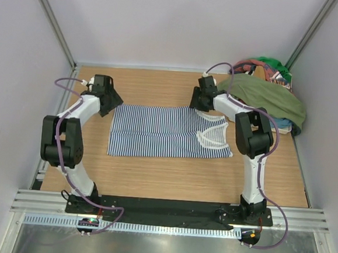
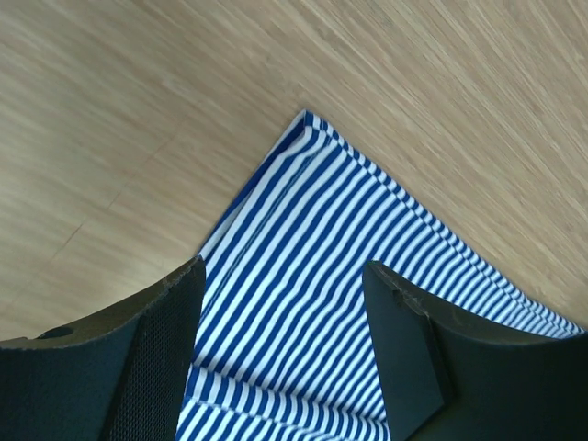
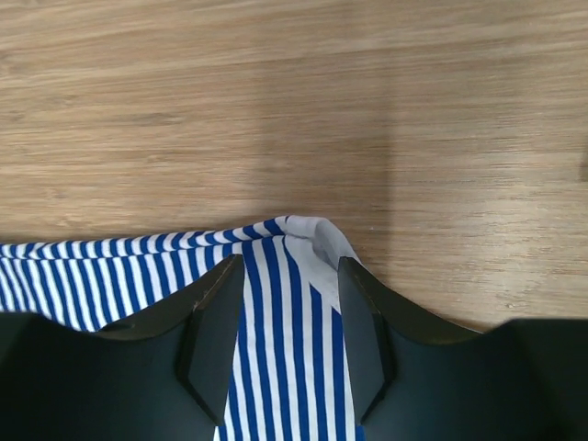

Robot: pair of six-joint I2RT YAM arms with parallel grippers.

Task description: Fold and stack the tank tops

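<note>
The left claw (image 2: 285, 276) is released: its two fingers (image 2: 156, 358) stand wide apart, just above the cloth, with nothing pinched between them. Under the gap lies the far left corner of the striped top (image 2: 367, 211), flat on the tabletop (image 2: 138, 119). The corner's point reaches out a little past the fingertips. From above, this claw (image 1: 108, 98) hangs over that same corner, with its arm bent back towards the near left.

The right claw (image 3: 290, 266) is released too. Its fingers (image 3: 216, 322) are parted, and the underarm corner of the striped top (image 3: 92, 266) lies between them without being squeezed. That corner finishes in a rounded white-edged fold just beyond the fingertips, and bare tabletop (image 3: 367, 110) lies past it. In the top view the right claw (image 1: 201, 100) sits at the far side edge of the garment, by the underarm.

The striped top (image 1: 162, 132) is spread as a wide rectangle across the middle of the tabletop (image 1: 153, 178). Its straight hem is at the left, and its white-trimmed neck and armholes are at the right. The two claws sit along its far edge, and its near edge lies free.

The olive top (image 1: 265, 93) is heaped in the far right corner, to the right of the right arm. It is draped over a pile of other clothes (image 1: 267, 70).
</note>
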